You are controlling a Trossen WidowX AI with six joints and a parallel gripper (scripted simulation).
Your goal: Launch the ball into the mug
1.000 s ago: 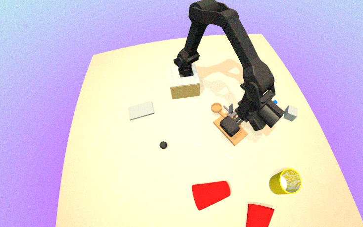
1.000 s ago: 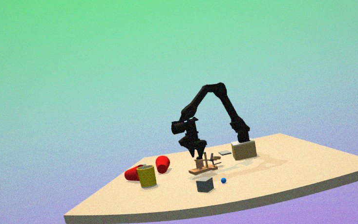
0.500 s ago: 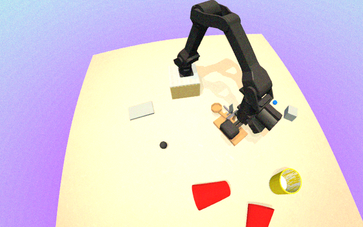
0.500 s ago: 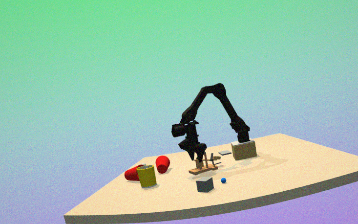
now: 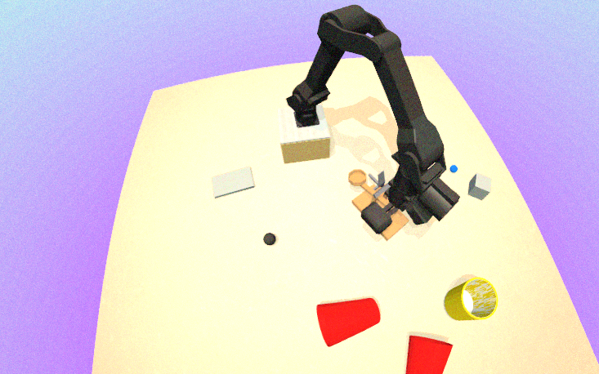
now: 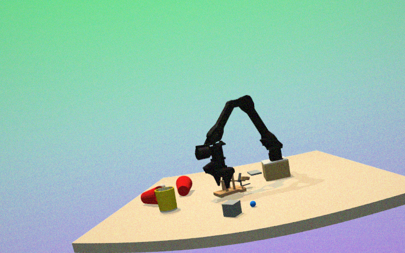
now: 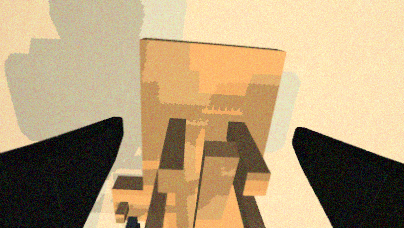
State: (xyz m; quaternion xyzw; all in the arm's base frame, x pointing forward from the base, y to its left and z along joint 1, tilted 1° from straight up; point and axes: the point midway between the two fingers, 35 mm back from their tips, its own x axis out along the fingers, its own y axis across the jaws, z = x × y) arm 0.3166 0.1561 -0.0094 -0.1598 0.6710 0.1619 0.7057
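The wooden catapult (image 5: 397, 222) (image 6: 241, 190) (image 7: 215, 70) stands on the table under my gripper (image 6: 223, 186) (image 7: 210, 130). The gripper is open and points down, its fingers on either side of the catapult's frame with nothing held. In the wrist view both fingers show apart from the wood. The catapult's round ball cup (image 5: 357, 177) looks empty, at the end toward the arm's base. The blue ball (image 5: 453, 168) (image 6: 252, 204) lies on the table beside the catapult. The yellow mug (image 5: 454, 304) (image 6: 166, 199) stands upright beyond the catapult's other end.
A grey block (image 5: 479, 187) (image 6: 231, 209) sits near the blue ball. A black ball (image 5: 269, 238) and a flat grey slab (image 5: 233, 182) (image 6: 254, 172) lie on the other side. Two red cups (image 5: 350, 319) (image 5: 426, 355) lie on their sides near the mug.
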